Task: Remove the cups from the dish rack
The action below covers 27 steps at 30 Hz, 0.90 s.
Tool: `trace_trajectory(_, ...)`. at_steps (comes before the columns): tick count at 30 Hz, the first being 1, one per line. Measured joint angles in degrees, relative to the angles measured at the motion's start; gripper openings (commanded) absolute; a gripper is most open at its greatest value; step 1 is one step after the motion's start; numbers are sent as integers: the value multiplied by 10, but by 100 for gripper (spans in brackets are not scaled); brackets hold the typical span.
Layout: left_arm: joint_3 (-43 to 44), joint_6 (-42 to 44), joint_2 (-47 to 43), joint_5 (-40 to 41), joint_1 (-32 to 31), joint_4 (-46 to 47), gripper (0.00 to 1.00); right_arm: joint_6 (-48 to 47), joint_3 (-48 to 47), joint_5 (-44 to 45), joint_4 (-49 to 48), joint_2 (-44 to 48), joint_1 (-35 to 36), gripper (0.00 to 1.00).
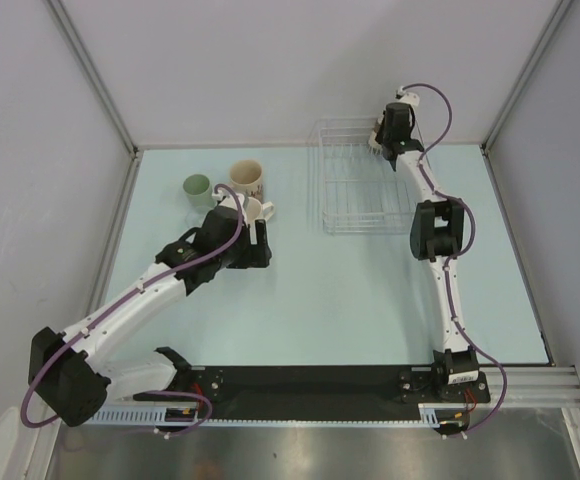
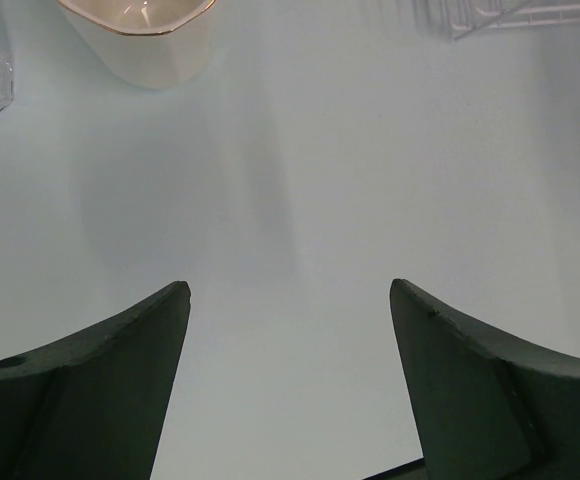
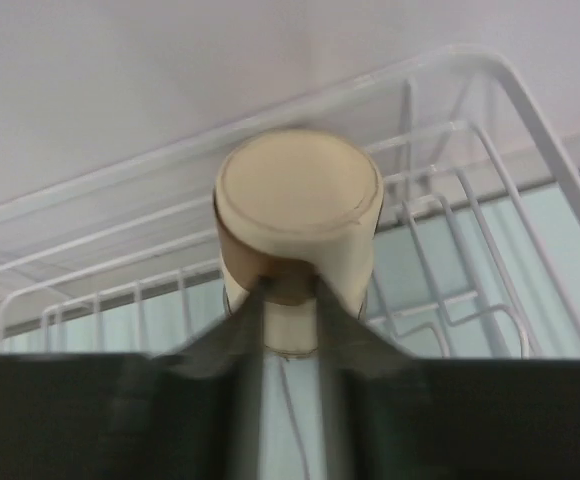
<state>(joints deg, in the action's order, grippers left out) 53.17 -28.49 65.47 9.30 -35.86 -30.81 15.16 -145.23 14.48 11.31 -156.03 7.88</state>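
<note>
Tan, brown-banded cup (image 3: 298, 205) sits bottom up in the far right corner of the dish rack (image 1: 358, 212). My right gripper (image 3: 290, 290) is nearly closed, just in front of it. My left gripper (image 2: 288, 285) hangs wide open and empty over the table (image 2: 300, 180), near the white cup (image 2: 150, 45).

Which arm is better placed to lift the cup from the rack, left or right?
Right. The right claw is at the far end of the dish rack, just in front of the tan cup. The left claw hangs open beside the cups on the table, away from the rack.
</note>
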Motion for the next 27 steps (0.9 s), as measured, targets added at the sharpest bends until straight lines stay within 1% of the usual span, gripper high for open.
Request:
trace_trajectory(4, -1, 0, 0, 0, -2, 3, 86, 8, 2, -2, -18, 16, 3, 0)
trace_trajectory(11, -10, 0, 0, 1, -4, 8, 86, 8, 21, 3, -8, 13, 2, 0)
trace_trajectory(12, -11, -1, 0, 1, -4, 9, 86, 8, 22, 4, -8, 13, 2, 13)
trace_trajectory(13, -12, -1, 0, 1, -4, 10, 86, 8, 27, 6, -12, 13, 2, 29)
trace_trajectory(14, -13, -1, 0, 1, -4, 12, 86, 8, 34, 7, -16, 15, 2, 39)
trace_trajectory(15, -14, -2, 0, 1, -4, 12, 86, 10, 45, 7, -21, 16, 2, 57)
trace_trajectory(17, -18, -2, 0, 1, -4, 16, 86, 16, 67, 2, -39, 20, 4, 77)
trace_trajectory(20, -22, -6, 0, 1, -5, 16, 86, 16, 94, -2, -60, 30, 11, 84)
trace_trajectory(24, -23, -6, 0, 1, -7, 17, 87, 12, 104, -2, -65, 37, 12, 85)
trace_trajectory(27, -23, -6, 0, 1, -7, 19, 87, 12, 133, -4, -76, 53, 11, 85)
